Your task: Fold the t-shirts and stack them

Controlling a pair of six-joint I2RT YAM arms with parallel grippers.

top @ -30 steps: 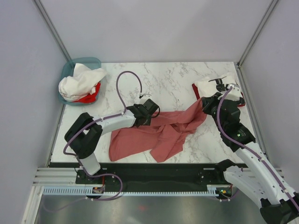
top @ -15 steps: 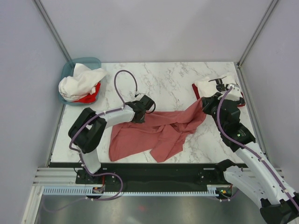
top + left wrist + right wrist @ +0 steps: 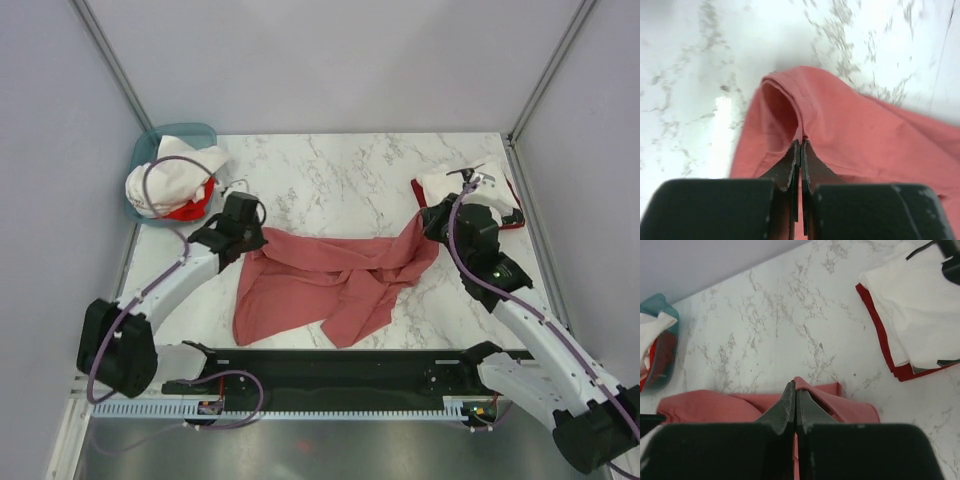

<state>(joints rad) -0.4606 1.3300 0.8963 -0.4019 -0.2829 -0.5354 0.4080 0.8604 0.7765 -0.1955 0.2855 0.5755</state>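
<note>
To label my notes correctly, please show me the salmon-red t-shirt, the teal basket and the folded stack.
salmon-red t-shirt (image 3: 300,285): top view, on its spread middle.
teal basket (image 3: 185,129): top view, on its far rim.
folded stack (image 3: 920,315): right wrist view, on the white top shirt.

White links, black joints, looping purple cables (image 3: 450,228); left claw (image 3: 801,143) and right claw (image 3: 795,388) are black.

Far half of the table (image 3: 340,165) is bare marble, an open lane btwn the teal basket (image 3: 180,128) in the far-left corner and the folded stack (image 3: 485,190) at the far-right edge. The salmon t-shirt (image 3: 330,285) spans the middle. Left arm (image 3: 170,285) and right arm (image 3: 510,300) block its ends. Bare patch near-right of the shirt. Walls on 3 sides.
</note>
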